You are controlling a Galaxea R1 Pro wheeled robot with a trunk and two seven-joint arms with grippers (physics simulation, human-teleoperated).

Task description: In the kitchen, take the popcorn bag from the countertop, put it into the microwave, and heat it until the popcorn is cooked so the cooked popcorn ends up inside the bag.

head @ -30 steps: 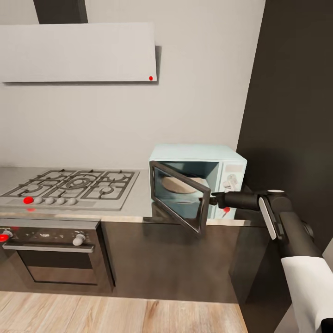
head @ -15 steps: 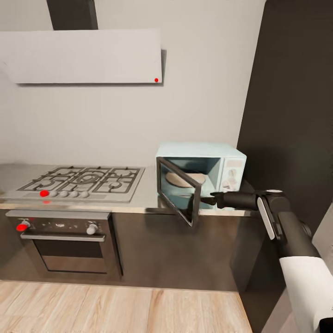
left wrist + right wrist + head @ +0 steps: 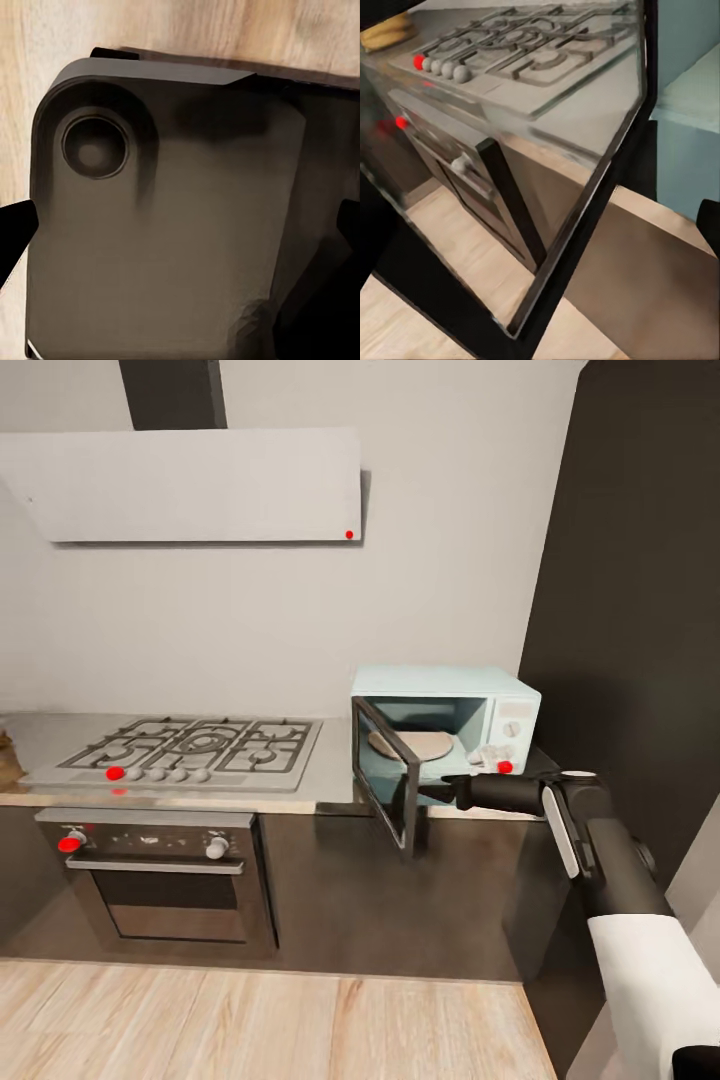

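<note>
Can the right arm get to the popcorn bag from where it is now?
Probably not: the mustard-brown soft popcorn bag sits beyond the steel gas hob, while the right claw is at the mint-blue microwave's open dark-glass door.

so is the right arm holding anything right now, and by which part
It looks like the right gripper is at the free edge of the open microwave door, but whether the jaws are actually clamped on it cannot be told.
</note>
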